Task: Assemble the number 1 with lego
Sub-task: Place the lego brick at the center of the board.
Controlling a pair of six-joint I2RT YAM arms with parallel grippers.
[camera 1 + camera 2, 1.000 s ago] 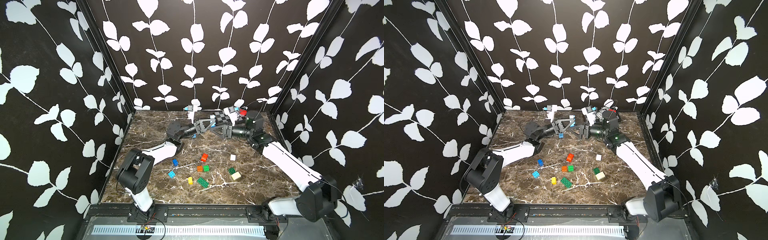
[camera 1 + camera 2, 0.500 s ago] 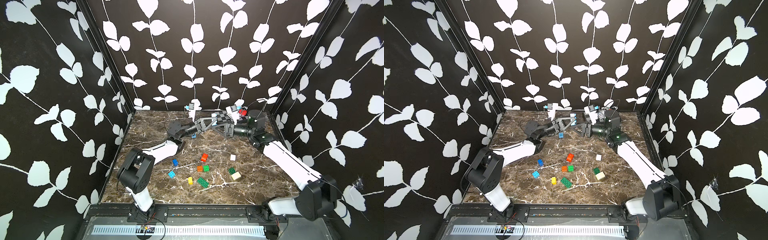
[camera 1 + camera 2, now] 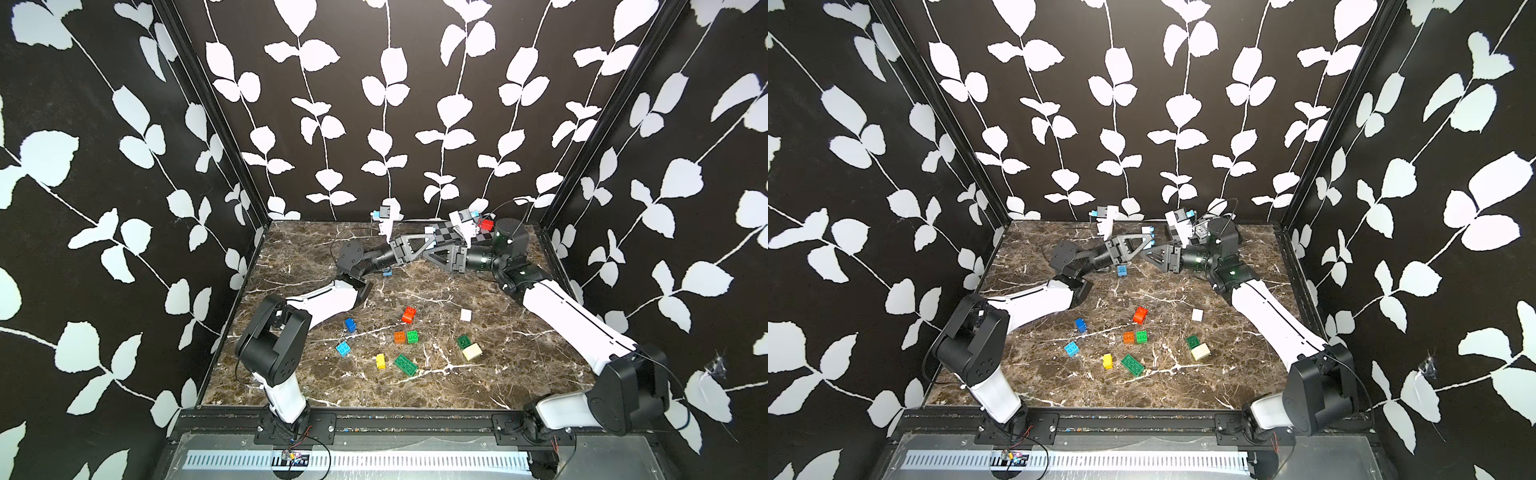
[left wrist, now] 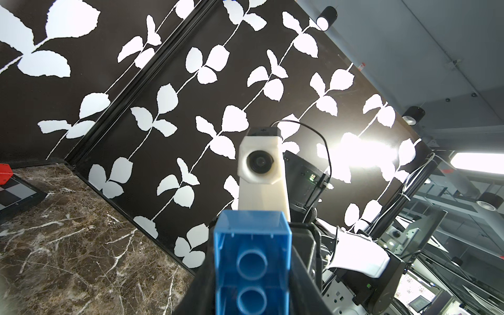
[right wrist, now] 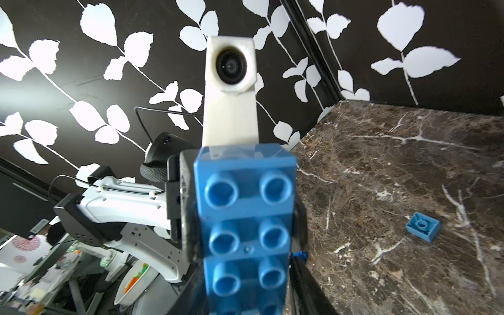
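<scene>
Above the rear of the table [image 3: 519,374] | left gripper [image 4: 252,286] clamps blue brick [image 4: 252,261], probably bracing it | right gripper [image 5: 245,245] jaws narrow beside its studs, contact unclear | likely regrip for joining | loose lego [image 3: 411,336] waits mid-table

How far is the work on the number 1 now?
Done: some blue bricks are joined in a row. In hand: the left gripper holds it in the air; the right gripper reaches around it. Left: loose bricks lie unused on the table, and no finished 1 shows.

Blue brick stack [image 5: 246,226] cut off by frame edge.
</scene>
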